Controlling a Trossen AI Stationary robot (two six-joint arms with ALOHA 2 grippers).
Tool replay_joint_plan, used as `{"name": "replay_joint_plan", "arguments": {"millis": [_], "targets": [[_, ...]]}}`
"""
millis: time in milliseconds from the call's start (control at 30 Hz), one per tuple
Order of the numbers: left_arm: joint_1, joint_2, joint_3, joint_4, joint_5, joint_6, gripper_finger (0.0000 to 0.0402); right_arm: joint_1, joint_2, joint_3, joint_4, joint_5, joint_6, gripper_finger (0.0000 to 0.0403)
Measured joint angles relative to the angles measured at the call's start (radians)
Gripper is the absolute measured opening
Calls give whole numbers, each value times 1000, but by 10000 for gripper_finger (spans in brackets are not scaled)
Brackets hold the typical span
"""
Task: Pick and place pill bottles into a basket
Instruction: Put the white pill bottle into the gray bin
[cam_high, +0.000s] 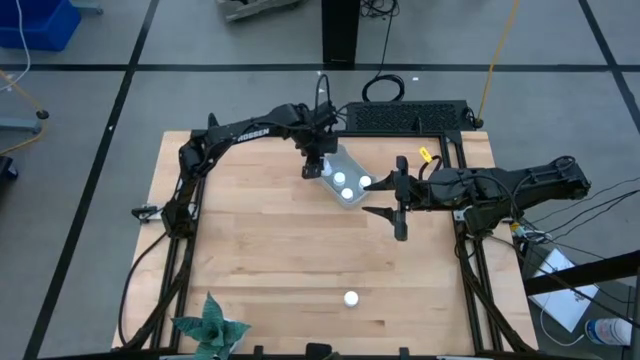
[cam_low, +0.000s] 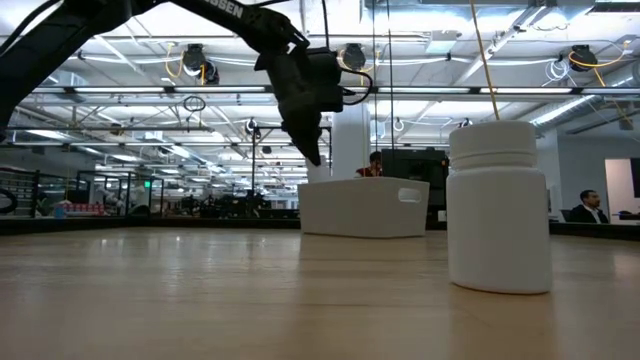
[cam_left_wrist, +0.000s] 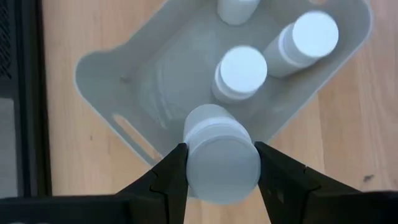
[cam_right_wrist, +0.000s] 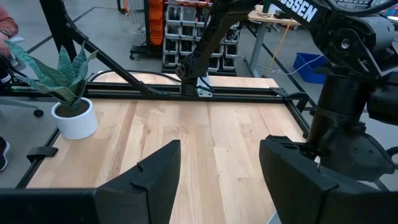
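Our left tool (cam_left_wrist: 219, 180) clamping a pill bottle (cam_left_wrist: 222, 160) above the basket (cam_left_wrist: 112, 81), three bottles (cam_left_wrist: 241, 72) inside, our right tool (cam_right_wrist: 217, 165) parted and empty beside it, one bottle (cam_high: 351, 298) alone on the table (cam_high: 260, 250)

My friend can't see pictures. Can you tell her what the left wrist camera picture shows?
The left gripper holds a small white pill bottle between its two dark fingers, right above a light grey-blue basket. Three more white bottles are already inside the basket, which sits on a wooden table.
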Motion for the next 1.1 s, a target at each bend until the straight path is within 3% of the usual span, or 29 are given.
{"name": "replay_joint_plan", "arguments": {"millis": [600, 1100], "targets": [[-18, 2, 0, -87, 26, -11, 162, 0, 0, 0, 0, 0, -3, 209], [-29, 82, -1, -120, 42, -1, 162, 0, 0, 0, 0, -1, -3, 209]]}}
